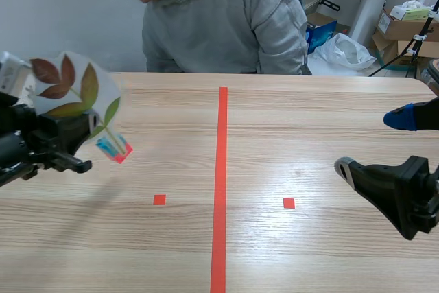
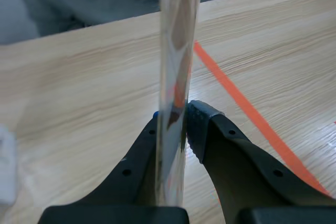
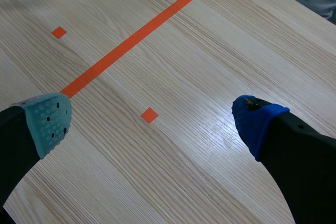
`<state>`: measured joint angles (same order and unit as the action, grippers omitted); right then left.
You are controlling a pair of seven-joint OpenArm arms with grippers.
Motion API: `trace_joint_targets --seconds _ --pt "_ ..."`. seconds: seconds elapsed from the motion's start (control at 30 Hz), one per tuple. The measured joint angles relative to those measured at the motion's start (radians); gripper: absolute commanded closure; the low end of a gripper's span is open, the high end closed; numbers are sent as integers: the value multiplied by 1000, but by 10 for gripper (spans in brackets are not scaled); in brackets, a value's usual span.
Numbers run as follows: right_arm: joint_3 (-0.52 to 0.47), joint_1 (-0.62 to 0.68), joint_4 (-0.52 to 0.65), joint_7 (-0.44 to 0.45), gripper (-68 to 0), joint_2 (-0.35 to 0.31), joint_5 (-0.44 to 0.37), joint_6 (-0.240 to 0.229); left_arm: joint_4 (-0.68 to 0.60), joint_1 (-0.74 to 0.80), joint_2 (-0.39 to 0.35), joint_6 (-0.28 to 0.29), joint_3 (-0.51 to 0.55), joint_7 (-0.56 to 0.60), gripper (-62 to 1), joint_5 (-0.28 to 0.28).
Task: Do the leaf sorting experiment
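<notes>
A clear laminated card (image 1: pixel 77 94) with a sprig of red-brown and olive leaves and a small pink-and-blue label at its stem hangs above the table's left side. My left gripper (image 1: pixel 72 135) is shut on its lower edge. In the left wrist view the card (image 2: pixel 176 51) stands edge-on between the two fingers (image 2: pixel 202 124), rising straight ahead of them. My right gripper (image 1: pixel 374 145) hovers open over the table's right side. In the right wrist view its grey-green pad (image 3: pixel 50 121) and blue pad (image 3: pixel 257 121) stand wide apart with only bare table between them.
A person in a grey hoodie (image 1: pixel 226 18) sits across the wooden table (image 1: pixel 309 114). An orange-red tape line (image 1: pixel 220 183) runs down the middle, with a small red square (image 1: pixel 159 200) on the left and another square (image 1: pixel 289 203) on the right. Boxes and bags stand at the back right.
</notes>
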<state>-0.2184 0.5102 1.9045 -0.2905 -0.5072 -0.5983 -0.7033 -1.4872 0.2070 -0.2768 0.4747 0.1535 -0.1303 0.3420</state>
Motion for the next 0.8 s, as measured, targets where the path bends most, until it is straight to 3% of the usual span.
trace_joint_targets --seconds 0.13,0.27,0.53,0.63,0.8 --pt "0 0 0 0 -634 0 0 0 14 17 0 -9 70 0 -40 -1" --pt "0 0 0 0 -634 0 0 0 61 -5 0 -60 101 8 -40 -24" --pt "0 0 0 0 -634 0 0 0 290 -145 0 -117 101 19 -40 -83" --pt "0 0 0 0 -634 0 0 0 340 -185 0 -135 100 23 -40 -110" --pt "0 0 0 0 -634 0 0 0 381 -208 0 -150 100 31 -40 -110"
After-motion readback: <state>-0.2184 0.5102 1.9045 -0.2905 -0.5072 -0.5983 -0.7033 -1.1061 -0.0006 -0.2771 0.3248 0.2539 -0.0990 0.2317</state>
